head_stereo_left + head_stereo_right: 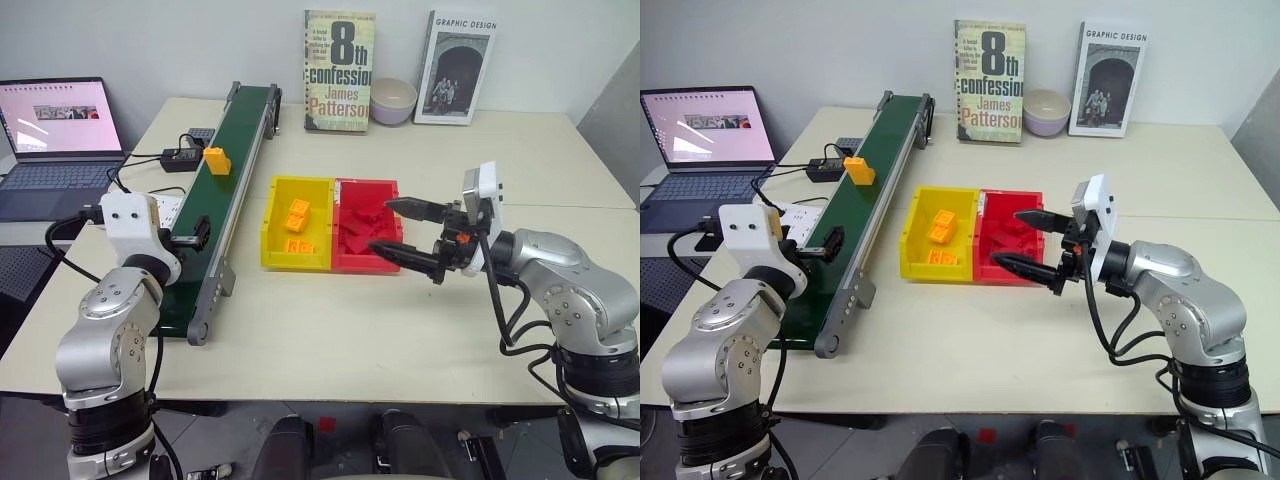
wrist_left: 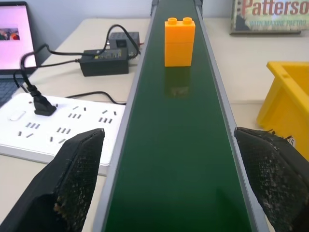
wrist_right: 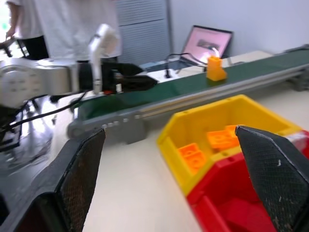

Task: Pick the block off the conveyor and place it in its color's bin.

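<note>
Waiting on the pick: left claw spread wide astride the conveyor, yellow-orange block upright up-belt. Right claw spread, empty, over the red bin. Next: let the belt bring the block, pinch, carry to the yellow bin.

Premises present as an office or robotics test room. Evidence: a pale desk against a plain wall, an open laptop, a white power strip with adapter, two propped books, and a tabletop conveyor.
</note>
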You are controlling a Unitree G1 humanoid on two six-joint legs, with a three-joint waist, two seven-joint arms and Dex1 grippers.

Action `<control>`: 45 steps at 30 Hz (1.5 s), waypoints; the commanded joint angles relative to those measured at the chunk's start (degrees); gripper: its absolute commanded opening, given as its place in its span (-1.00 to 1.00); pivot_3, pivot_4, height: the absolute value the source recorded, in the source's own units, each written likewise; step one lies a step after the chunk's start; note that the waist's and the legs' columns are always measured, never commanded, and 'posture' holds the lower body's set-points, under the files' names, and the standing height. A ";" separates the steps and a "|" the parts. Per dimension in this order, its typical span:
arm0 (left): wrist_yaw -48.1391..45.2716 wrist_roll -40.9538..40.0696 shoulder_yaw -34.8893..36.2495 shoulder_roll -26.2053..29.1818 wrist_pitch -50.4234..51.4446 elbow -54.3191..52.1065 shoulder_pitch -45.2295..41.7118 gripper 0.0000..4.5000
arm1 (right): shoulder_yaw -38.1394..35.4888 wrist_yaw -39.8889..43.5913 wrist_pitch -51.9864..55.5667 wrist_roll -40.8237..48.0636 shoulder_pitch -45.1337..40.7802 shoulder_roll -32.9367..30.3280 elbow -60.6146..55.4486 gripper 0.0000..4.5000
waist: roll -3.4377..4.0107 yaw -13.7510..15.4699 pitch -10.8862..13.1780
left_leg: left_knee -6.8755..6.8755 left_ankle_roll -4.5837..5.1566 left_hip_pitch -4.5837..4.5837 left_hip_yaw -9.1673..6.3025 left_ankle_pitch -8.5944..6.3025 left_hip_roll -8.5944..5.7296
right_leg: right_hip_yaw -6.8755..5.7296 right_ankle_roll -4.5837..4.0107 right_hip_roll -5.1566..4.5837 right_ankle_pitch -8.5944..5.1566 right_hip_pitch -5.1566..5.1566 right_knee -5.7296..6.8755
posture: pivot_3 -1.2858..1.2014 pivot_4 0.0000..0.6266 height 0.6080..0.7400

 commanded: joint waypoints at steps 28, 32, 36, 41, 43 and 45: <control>2.35 -0.02 0.78 -3.04 1.69 2.69 -2.63 0.47 | 0.20 -3.20 0.26 2.16 -2.66 -0.98 -2.71 1.00 | 0.00 0.07 0.00 | 0.01 0.00 -0.01 0.00 0.00 0.02 | 0.03 0.00 -0.08 0.00 -0.01 0.00 | 0.03 -0.52 1.00; 3.18 -0.32 1.73 -3.60 4.02 -0.04 -1.13 0.15 | 0.18 -3.65 0.27 2.61 -2.92 -0.95 -2.37 1.00 | 0.00 0.05 0.00 | 0.01 0.00 -0.01 -0.02 0.00 0.02 | 0.02 0.00 -0.11 0.00 0.00 -0.01 | 0.03 -0.52 1.00; 4.55 -1.21 3.38 -4.62 6.36 -2.15 -0.63 -0.18 | 0.16 -3.81 0.06 2.80 -3.27 -0.81 -1.73 1.00 | 0.00 0.05 0.00 | 0.03 0.00 0.00 0.00 0.00 0.02 | 0.03 0.00 -0.11 0.00 0.00 0.00 | 0.03 -0.52 1.00; 4.92 -1.42 4.25 -4.43 7.94 -3.57 -1.10 -0.32 | 0.39 -3.47 -0.67 2.33 -3.69 -0.66 -0.62 1.00 | 0.00 0.05 0.00 | 0.03 0.00 0.00 -0.02 0.00 0.02 | 0.01 0.00 -0.07 0.00 0.00 0.01 | 0.03 -0.52 1.00; 5.01 -1.52 4.51 -3.96 8.24 -3.62 -1.55 -0.32 | 0.40 -3.32 -0.98 2.15 -3.72 -0.68 -0.34 1.00 | 0.00 0.05 0.00 | 0.03 0.00 0.00 -0.01 0.00 0.02 | 0.01 0.00 -0.07 0.00 0.00 0.00 | 0.03 -0.52 1.00; 4.50 -1.60 4.38 -2.84 8.42 -3.04 -2.32 -0.32 | 0.54 -3.30 -1.39 1.87 -3.76 -0.71 -0.18 1.00 | -0.01 0.04 0.00 | 0.03 0.00 -0.01 -0.01 0.00 0.01 | 0.02 0.00 -0.07 0.00 0.00 0.00 | 0.03 -0.52 1.00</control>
